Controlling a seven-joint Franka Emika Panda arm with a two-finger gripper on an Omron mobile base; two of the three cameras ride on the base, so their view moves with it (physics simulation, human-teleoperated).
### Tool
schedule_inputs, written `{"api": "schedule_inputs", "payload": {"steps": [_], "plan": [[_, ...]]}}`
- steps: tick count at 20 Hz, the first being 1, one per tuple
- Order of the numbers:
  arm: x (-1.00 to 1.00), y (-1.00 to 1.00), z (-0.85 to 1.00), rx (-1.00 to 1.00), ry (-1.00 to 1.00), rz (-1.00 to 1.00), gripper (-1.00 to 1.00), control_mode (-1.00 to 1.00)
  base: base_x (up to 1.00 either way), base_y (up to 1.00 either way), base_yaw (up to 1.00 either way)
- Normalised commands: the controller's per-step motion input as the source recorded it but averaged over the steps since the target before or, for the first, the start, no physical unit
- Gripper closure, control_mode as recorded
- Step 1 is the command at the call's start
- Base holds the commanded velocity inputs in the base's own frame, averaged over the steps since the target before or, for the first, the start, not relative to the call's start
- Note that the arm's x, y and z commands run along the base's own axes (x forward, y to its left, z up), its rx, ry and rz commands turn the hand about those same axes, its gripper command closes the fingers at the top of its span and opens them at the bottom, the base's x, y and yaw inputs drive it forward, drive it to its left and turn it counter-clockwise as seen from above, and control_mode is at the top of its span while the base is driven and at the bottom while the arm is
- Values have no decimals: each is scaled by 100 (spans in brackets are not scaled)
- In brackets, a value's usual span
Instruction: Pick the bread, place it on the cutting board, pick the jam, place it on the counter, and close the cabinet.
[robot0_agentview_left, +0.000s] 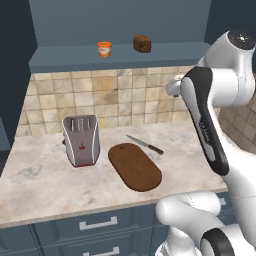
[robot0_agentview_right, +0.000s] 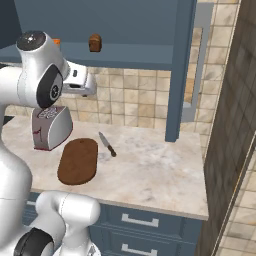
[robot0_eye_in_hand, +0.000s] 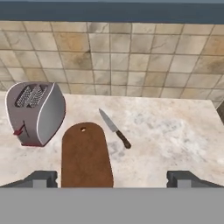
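The bread (robot0_agentview_left: 142, 43), a small dark brown chunk, sits on the shelf board of the open cabinet (robot0_agentview_left: 120, 20), with the orange jam (robot0_agentview_left: 104, 49) jar to its left. The bread (robot0_agentview_right: 95, 43) also shows in the right base view, above my hand. The oval cutting board (robot0_agentview_left: 135, 166) lies bare on the counter (robot0_agentview_left: 45, 180), right of the toaster. My gripper (robot0_eye_in_hand: 112, 179) hangs high over the counter, below the shelf. It looks down on the cutting board (robot0_eye_in_hand: 85, 155). Its fingertips (robot0_eye_in_hand: 41, 178) stand wide apart and open, with nothing between them.
A silver toaster (robot0_agentview_left: 80, 140) stands at the left of the counter. A knife (robot0_agentview_left: 145, 145) lies between the board and the tiled wall. The cabinet door (robot0_agentview_right: 179, 75) hangs open at the right, edge-on. Drawers (robot0_agentview_left: 97, 225) run below the counter's front edge.
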Motion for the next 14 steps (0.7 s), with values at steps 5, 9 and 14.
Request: {"api": "schedule_inputs", "payload": {"steps": [5, 9, 14], "plan": [[-33, 0, 30, 0, -9, 1, -100, -100, 0, 0, 0], [-22, 1, 26, 0, -10, 0, -100, -100, 0, 0, 0], [-10, 6, 31, 0, -12, 0, -100, -100, 0, 0, 0]]}}
